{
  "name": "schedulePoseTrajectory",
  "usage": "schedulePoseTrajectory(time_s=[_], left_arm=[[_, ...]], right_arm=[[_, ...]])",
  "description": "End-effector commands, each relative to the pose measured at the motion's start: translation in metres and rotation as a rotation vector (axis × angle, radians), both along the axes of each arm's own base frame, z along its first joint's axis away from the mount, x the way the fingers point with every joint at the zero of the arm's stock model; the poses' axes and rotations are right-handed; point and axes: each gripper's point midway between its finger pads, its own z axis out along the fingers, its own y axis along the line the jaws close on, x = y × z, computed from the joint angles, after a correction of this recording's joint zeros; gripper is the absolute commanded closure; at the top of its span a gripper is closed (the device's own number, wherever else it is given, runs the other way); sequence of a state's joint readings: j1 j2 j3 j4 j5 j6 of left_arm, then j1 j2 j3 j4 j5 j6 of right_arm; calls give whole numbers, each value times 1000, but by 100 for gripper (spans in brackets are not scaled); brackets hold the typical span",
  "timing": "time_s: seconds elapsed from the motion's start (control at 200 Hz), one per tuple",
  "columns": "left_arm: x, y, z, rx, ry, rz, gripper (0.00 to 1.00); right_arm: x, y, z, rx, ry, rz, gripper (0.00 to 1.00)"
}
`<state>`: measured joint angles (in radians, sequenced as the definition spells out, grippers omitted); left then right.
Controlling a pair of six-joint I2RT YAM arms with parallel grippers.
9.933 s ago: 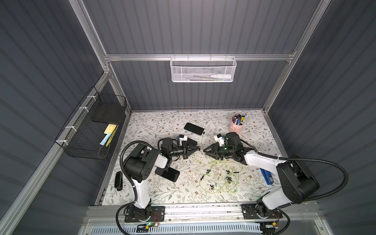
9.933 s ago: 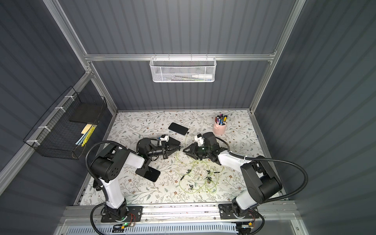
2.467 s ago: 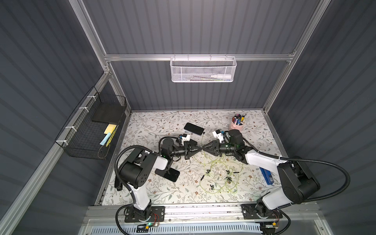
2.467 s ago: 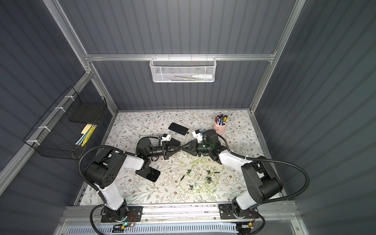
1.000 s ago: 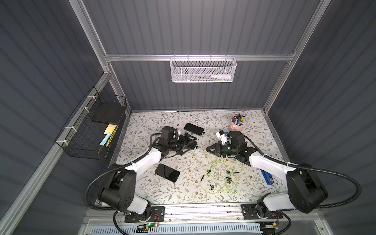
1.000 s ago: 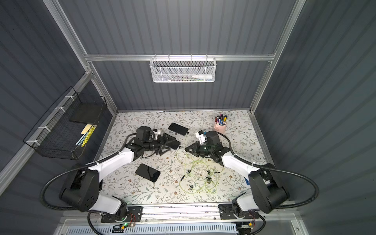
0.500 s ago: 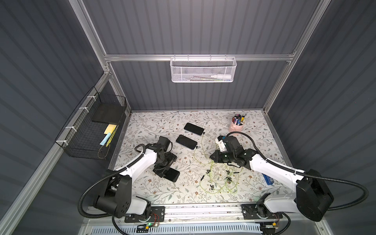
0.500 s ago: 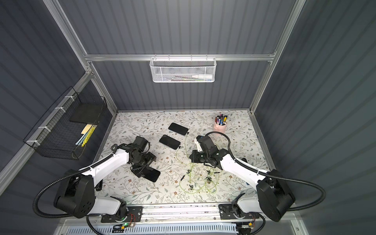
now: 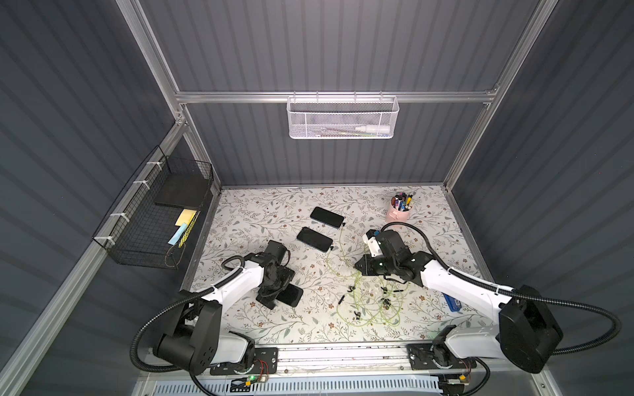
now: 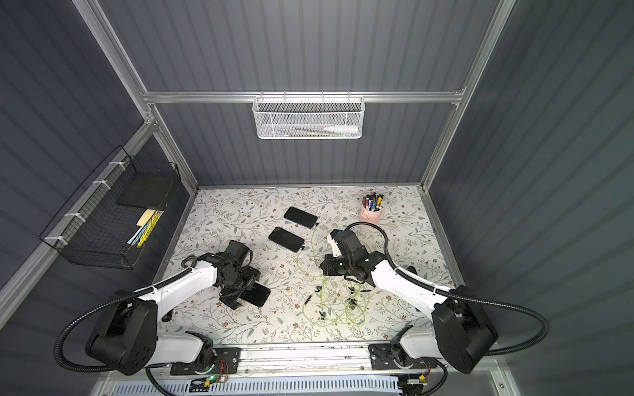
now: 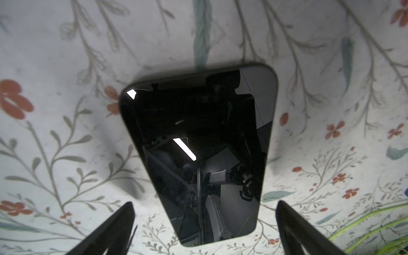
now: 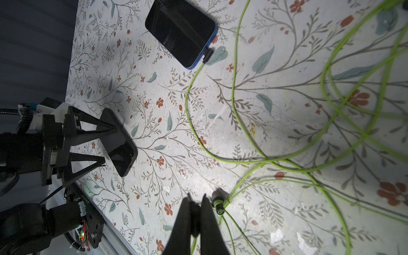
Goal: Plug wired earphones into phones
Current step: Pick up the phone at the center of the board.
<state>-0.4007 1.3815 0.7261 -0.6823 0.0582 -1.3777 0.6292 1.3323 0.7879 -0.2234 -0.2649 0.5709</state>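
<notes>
The left gripper is held wide open, its two fingers set on either side of the nearest smartphone, which is laid flat and screen up on the floral table. The right gripper is pressed shut just beside a small black earbud of the yellow-green wired earphones, whose tangle is spread near the right arm; whether a cable is pinched cannot be told. Farther back the middle smartphone is seen with a black plug inserted, and the farthest smartphone is laid beyond it.
</notes>
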Motion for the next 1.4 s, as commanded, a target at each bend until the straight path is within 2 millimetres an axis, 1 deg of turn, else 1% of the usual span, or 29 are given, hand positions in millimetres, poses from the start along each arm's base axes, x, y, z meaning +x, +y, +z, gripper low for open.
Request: schedulePoseTrajectory(time_s=[0.0, 0.06, 0.155, 0.26, 0.35, 0.51, 0.625, 0.745, 0.83, 0.881, 0.961, 1.031, 1.146, 1.261, 1.306, 1.396], left_arm=[[7, 2, -11, 29, -11, 2, 0], [7, 1, -15, 34, 2, -8, 0], [1, 6, -18, 69, 53, -10, 1], [1, 7, -20, 87, 82, -9, 3], [-2, 6, -24, 102, 137, -24, 7], [-7, 8, -30, 151, 219, -54, 9], [-7, 4, -38, 143, 223, -28, 11], [-7, 6, -39, 146, 200, 3, 18], [-3, 5, -31, 140, 177, 2, 24], [2, 3, -24, 135, 159, -4, 28], [10, 0, -14, 121, 134, -13, 29], [16, -4, -4, 105, 124, -30, 29], [31, -11, 20, 75, 96, -49, 31], [44, -13, 47, 29, 61, -34, 32], [48, -13, 55, -11, 47, -6, 33], [59, -19, 70, -137, 4, 53, 36]], right_arm=[[-9, -4, -5, -16, 19, 16, 100], [-10, -5, -7, -25, 26, 15, 100], [-12, -6, -9, -33, 35, 14, 100], [-13, -7, -13, -34, 49, 12, 100], [-13, -6, -13, -32, 51, 15, 100], [-15, -6, -13, -35, 52, 22, 100], [-16, -6, -16, -33, 56, 29, 100], [-19, -4, -19, -15, 66, 35, 100], [-20, -4, -21, -15, 64, 38, 100], [-25, 1, -18, 16, 79, 65, 100], [-24, 7, -16, 37, 71, 81, 100], [-23, 16, -13, 74, 59, 102, 100], [-16, 39, -6, 188, 16, 150, 100], [-8, 53, -6, 253, -8, 169, 100], [-6, 57, -5, 276, -18, 173, 100], [-4, 68, 3, 296, -70, 184, 100]])
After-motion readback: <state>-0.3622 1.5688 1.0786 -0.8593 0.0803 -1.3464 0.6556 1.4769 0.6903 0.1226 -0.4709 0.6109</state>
